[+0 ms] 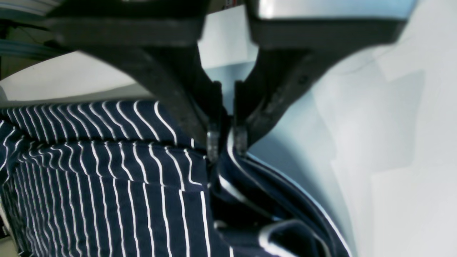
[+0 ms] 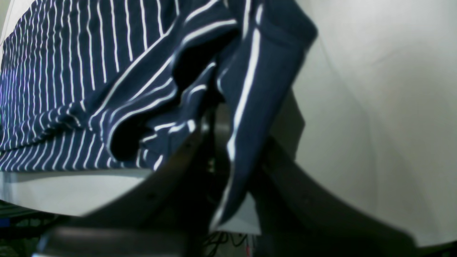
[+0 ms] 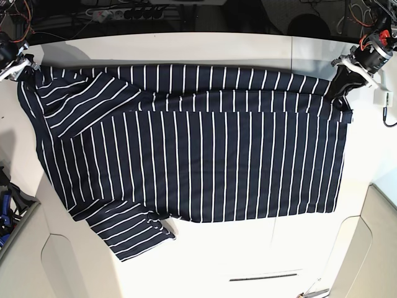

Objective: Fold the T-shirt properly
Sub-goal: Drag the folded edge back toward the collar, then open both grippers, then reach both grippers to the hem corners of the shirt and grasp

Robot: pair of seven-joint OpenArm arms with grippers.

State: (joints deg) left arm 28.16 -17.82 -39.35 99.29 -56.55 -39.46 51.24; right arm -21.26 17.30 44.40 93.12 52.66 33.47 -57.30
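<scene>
The T-shirt (image 3: 217, 161), dark navy with thin white stripes, lies spread across the white table (image 3: 248, 261), and its far edge is doubled over toward me. One sleeve sticks out at the near left. My left gripper (image 3: 339, 95) is shut on the shirt's far right corner. In the left wrist view its fingers (image 1: 212, 141) pinch a fold of the T-shirt (image 1: 107, 178). My right gripper (image 3: 26, 67) is shut on the far left corner. In the right wrist view a strip of the T-shirt (image 2: 71, 71) hangs down between that gripper's (image 2: 223, 150) jaws.
Cables and a power strip (image 3: 124, 12) run along the table's far edge. A narrow dark slot (image 3: 263, 277) marks the table near the front. Dark and blue gear (image 3: 6, 205) stands off the table's left side.
</scene>
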